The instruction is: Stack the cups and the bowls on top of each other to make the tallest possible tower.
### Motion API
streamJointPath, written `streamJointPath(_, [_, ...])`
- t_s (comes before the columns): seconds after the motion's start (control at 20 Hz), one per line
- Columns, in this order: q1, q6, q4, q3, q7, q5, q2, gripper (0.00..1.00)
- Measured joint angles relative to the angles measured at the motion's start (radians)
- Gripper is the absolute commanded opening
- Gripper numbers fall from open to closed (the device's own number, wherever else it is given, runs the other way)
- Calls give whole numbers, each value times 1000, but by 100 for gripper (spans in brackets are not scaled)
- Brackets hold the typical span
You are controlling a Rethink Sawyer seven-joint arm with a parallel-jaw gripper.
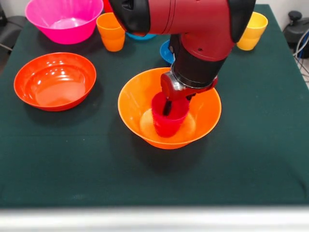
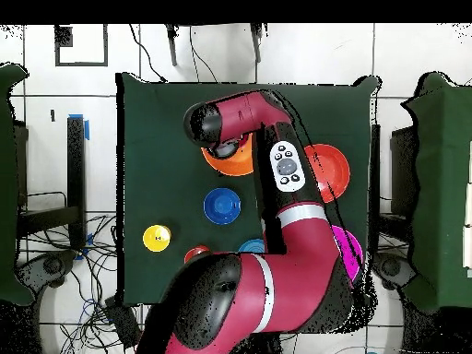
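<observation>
The big yellow-orange bowl (image 1: 203, 118) stands mid-table; in the overhead view (image 2: 235, 164) the arm covers most of it. A red-pink cup (image 1: 169, 123) stands upright inside it, on the bowl's floor. My gripper (image 1: 167, 107) comes down from above. One dark finger is inside the cup at its far wall, pinching the rim. An orange cup (image 1: 111, 31) and a yellow cup (image 1: 252, 30) (image 2: 157, 238) stand at the far side. A red cup (image 2: 195, 253) shows by the robot's base. No stacked tower shows.
A wide orange-red bowl (image 1: 54, 79) (image 2: 330, 171) sits left of the centre bowl. A big pink bowl (image 1: 64, 19) (image 2: 350, 251) is at the far left. A dark blue bowl (image 1: 165, 52) (image 2: 222, 205) and a light blue bowl (image 1: 141, 36) (image 2: 251, 246) lie behind the arm.
</observation>
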Motion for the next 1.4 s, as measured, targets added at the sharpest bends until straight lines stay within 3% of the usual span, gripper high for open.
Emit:
streamJointPath(0.75, [0, 1, 0, -12, 0, 7, -3, 100])
streamJointPath(1.4, [0, 113, 40, -22, 0, 119, -156, 100])
